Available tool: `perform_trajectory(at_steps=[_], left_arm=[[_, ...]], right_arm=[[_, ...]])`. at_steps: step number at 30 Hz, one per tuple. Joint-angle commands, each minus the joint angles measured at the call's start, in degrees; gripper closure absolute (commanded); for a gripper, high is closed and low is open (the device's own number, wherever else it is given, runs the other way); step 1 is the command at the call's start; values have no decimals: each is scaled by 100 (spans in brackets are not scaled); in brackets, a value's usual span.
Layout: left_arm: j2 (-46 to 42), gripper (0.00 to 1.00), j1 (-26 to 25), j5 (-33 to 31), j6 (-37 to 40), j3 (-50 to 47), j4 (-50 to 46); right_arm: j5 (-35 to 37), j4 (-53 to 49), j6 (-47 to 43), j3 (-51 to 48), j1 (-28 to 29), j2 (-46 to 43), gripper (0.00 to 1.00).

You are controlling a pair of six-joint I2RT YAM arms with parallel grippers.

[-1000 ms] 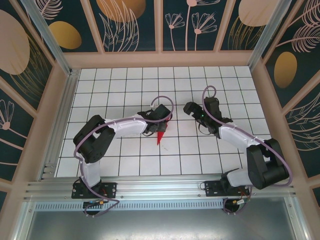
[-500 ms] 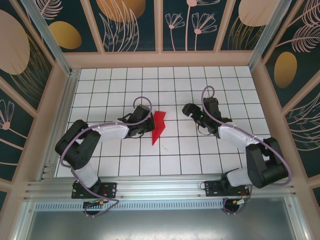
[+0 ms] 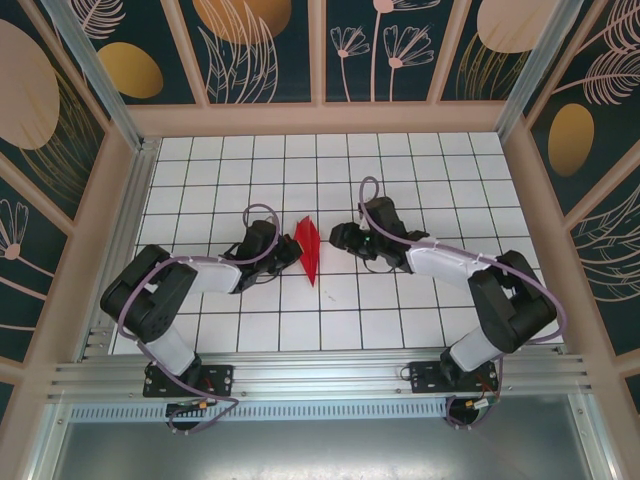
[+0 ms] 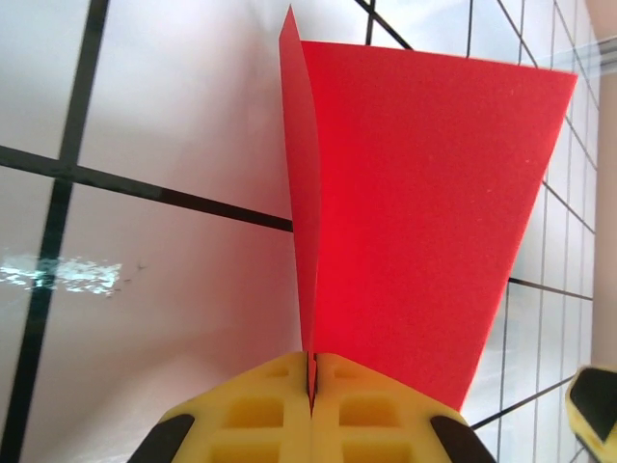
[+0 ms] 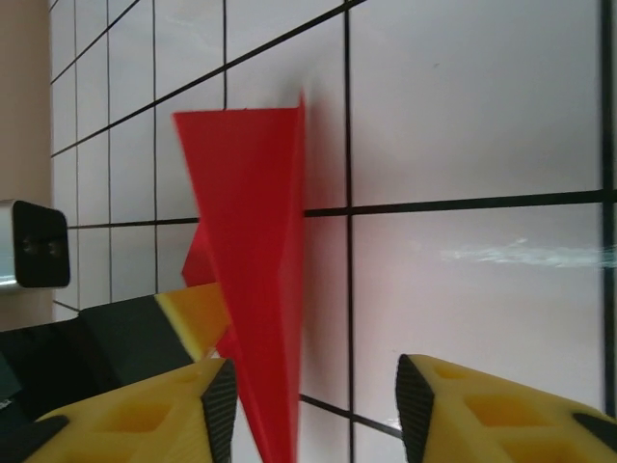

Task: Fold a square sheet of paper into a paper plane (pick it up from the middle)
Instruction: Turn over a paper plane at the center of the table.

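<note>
While the left gripper (image 3: pixel 283 252) pinches it, the paper plane (image 3: pixel 308 248) stands on edge near the middle of the table (image 3: pixel 420 160) in the top view. Its nose points to 6 o'clock and its wide tail to 12. The left gripper is at the plane's 9 o'clock, touching it. The right gripper (image 3: pixel 338 237) is at its 3 o'clock, just beside it; contact can't be told from here.

Left wrist view: the left gripper (image 4: pixel 310 386) is at 6 o'clock of frame. Its yellow fingertips (image 4: pixel 260 415) are pressed together, jaws clamped on the plane's lower fold. The paper plane (image 4: pixel 424 193) fans out toward 12 and 1 o'clock, with one thin flap edge-on at 12.

Right wrist view: the right gripper (image 5: pixel 313 400) is at 6 o'clock with its jaws partly apart, fingers (image 5: pixel 453 415) either side of the nose tip. The 4 o'clock finger is clear of the paper. The 8 o'clock one is just beside it, contact unclear, so no grip. The paper plane (image 5: pixel 255 212) runs from 12 to 6. The left gripper's yellow pad (image 5: pixel 198 313) touches it from 9 o'clock.
</note>
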Motion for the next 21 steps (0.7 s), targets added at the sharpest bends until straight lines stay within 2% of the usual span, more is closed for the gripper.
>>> perform_trajectory(at_steps=[1,4,8,12,21], left_arm=[[127,100,10,60,-228,-122,478],[171,100,10,18,-227,-179,461],[256,100,11,-63,-158,-202,333],[410,100,16,-90,-100,-195,237],[502,100,12,-46,-68,-197,227]], right_arm=[[-120,188,48,301,173,265,58],[-150,201,46,483,274,513,72],[-224,202,-1,747,331,805,82],[-311,154,-84,994,399,1052,86],[-387,-34,-177,1316,505,1468,87]])
